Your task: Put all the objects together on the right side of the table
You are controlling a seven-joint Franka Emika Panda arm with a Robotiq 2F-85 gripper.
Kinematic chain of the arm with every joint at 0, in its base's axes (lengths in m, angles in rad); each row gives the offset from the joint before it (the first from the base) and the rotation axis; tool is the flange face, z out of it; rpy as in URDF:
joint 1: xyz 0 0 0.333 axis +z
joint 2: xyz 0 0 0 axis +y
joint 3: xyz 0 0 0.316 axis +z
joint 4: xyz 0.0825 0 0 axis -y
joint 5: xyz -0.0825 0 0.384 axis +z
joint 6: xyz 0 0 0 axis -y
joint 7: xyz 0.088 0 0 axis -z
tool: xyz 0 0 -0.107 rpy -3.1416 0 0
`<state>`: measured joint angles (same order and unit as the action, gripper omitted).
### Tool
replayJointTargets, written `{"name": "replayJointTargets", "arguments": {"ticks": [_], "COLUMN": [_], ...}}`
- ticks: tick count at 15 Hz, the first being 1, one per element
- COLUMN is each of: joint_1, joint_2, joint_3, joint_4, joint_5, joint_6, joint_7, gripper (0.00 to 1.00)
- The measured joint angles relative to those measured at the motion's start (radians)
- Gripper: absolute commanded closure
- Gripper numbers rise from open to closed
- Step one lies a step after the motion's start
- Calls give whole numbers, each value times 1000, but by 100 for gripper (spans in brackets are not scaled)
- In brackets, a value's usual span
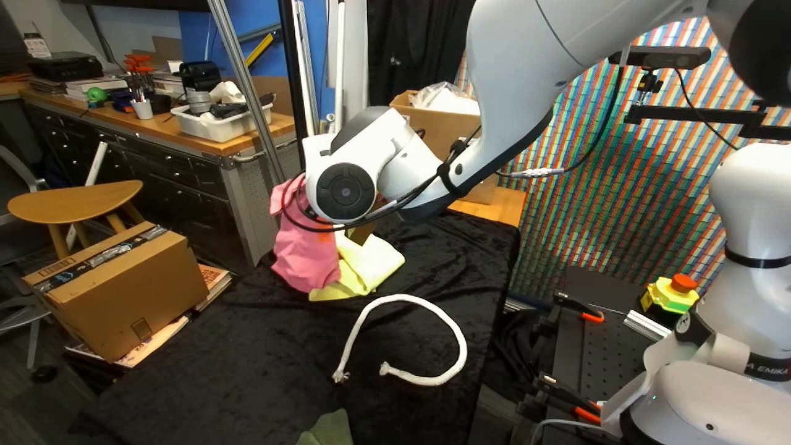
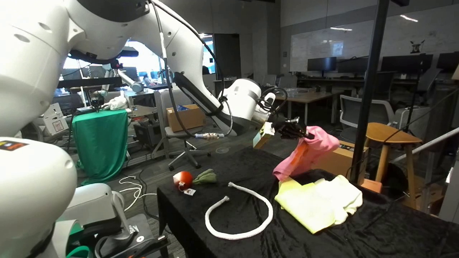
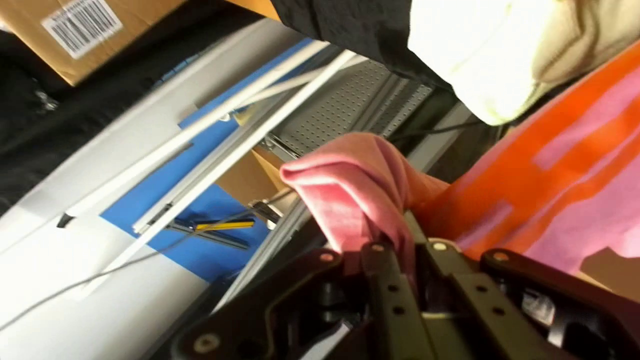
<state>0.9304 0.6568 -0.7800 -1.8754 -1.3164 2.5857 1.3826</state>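
In the wrist view the gripper (image 3: 410, 245) is pinching the pink cloth (image 3: 360, 172), its fingers (image 3: 390, 300) pressing a gathered fold between them while a wide orange-patterned part is spreading off to one side. In both exterior views the arm (image 1: 519, 74) is reaching over the black-covered table (image 1: 247, 371) and holding that cloth up by its top, leaving it drooping at a slant. Its lower end is hanging right by the yellow cloth (image 2: 304, 208); whether the two are touching, I cannot tell. The yellow cloth is lying folded on the table along with the cream cloth (image 2: 348, 197), and the line between them is running too faintly to make out. Near them, but apart, the white rope (image 2: 233, 236) is lying flat, curving into a C whose frayed ends are resting apart from each other. In an exterior view an orange ball (image 2: 183, 179) is sitting close to the table's edge, near the rope's ends, with a green tuft (image 2: 205, 177) pointing toward them and a tag (image 2: 189, 192) showing at its side. Around the table, a box (image 1: 123, 296) is resting on books (image 1: 213, 281) beside a stool (image 1: 74, 201), a white bin (image 1: 216, 128) is standing on the workbench (image 1: 117, 118), and a red stop button (image 1: 684, 283) is sitting near the arm's base (image 1: 710, 395). Behind the arm, a carton (image 1: 448, 133) is holding crumpled plastic (image 1: 445, 99).
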Motion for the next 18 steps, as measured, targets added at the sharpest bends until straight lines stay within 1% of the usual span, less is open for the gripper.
{"name": "replayJointTargets", "arguments": {"ticks": [1, 3, 5, 7, 8, 10, 12, 15, 18], "joint_1": [-29, -124, -251, -396, -471, -593, -674, -748, -782], "joint_2": [-32, -89, -134, -162, -168, -168, -163, -161, -161], "joint_3": [31, 126, 248, 382, 448, 554, 630, 702, 744], "joint_4": [-28, -69, -93, -103, -105, -105, -106, -108, -108], "joint_5": [-37, -80, -92, -93, -94, -94, -94, -94, -93], "joint_6": [-46, -136, -214, -262, -275, -285, -285, -285, -284], "joint_7": [36, 79, 95, 95, 94, 94, 93, 89, 82], "gripper": [90, 90, 90, 89, 65, 63, 50, 26, 4]}}
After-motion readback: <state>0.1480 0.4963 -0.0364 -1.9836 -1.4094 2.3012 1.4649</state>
